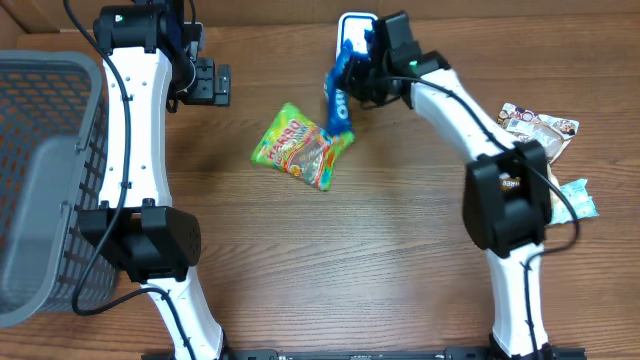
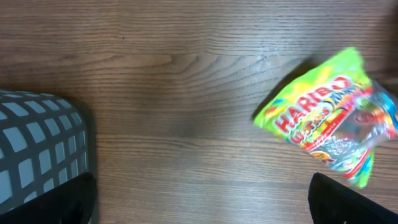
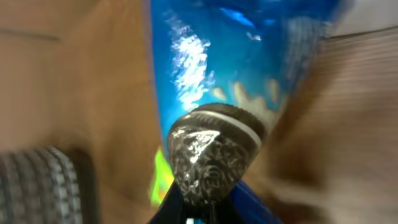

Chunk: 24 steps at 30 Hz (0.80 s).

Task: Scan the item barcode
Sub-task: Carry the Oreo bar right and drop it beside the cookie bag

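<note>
Right gripper [image 1: 356,80] pinched on blue Oreo pack [image 1: 339,100], which hangs just beside white scanner [image 1: 355,25]. Left gripper [image 1: 218,82] spread, idle. Carrying-away step, I judge; next the pack goes to the pile at right and is let go, barcode unseen.

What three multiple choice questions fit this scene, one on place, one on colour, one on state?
1. Where is the Haribo bag? A) on the table between the arms B) in the air C) on a shelf
2. Colour of the Oreo packet in the right fingers? A) red B) blue C) white
3. The left fingers are: A) shut on the bag B) shut, empty C) open, empty
1 A, it lies on the wood; 2 B, blue wrapper fills the right wrist view; 3 C, they stand wide apart, gripping nothing.
</note>
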Each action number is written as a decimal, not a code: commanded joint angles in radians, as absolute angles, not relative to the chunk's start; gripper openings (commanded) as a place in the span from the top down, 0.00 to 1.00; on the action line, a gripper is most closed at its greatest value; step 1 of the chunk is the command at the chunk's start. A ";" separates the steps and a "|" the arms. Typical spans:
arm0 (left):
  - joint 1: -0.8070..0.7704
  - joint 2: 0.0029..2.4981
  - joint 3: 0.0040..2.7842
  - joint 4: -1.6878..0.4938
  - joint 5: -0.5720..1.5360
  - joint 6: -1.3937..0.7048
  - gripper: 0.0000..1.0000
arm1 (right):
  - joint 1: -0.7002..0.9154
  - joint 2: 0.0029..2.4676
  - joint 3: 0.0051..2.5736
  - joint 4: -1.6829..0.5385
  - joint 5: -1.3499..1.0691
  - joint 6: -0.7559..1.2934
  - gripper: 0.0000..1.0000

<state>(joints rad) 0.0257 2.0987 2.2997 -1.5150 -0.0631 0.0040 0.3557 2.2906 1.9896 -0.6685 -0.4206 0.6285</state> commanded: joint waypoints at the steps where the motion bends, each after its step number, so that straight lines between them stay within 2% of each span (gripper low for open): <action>1: 0.017 2.106 2.307 -1.514 -0.059 0.023 0.00 | 0.337 1.983 2.017 -0.903 -0.187 0.358 0.96; 6: 0.017 2.106 2.307 -1.514 -0.059 0.023 0.00 | 0.302 1.824 2.017 -1.144 0.010 0.358 0.96; 11: 0.017 2.106 2.307 -1.514 -0.059 0.023 0.00 | 0.191 1.824 1.986 -1.418 0.133 0.369 0.96; 16: 0.017 2.106 2.307 -1.514 -0.059 0.023 0.00 | 0.088 1.848 1.828 -1.401 0.130 0.365 0.96; 21: 0.017 2.106 2.307 -1.514 -0.059 0.023 0.00 | -0.024 1.863 1.626 -1.250 0.089 0.364 0.96; 22: 0.017 2.106 2.307 -1.514 -0.059 0.023 0.00 | -0.048 1.863 1.603 -1.225 0.053 0.356 0.92; 24: 0.017 2.106 2.307 -1.514 -0.059 0.023 0.00 | -0.104 1.863 1.573 -1.174 -0.033 0.315 0.71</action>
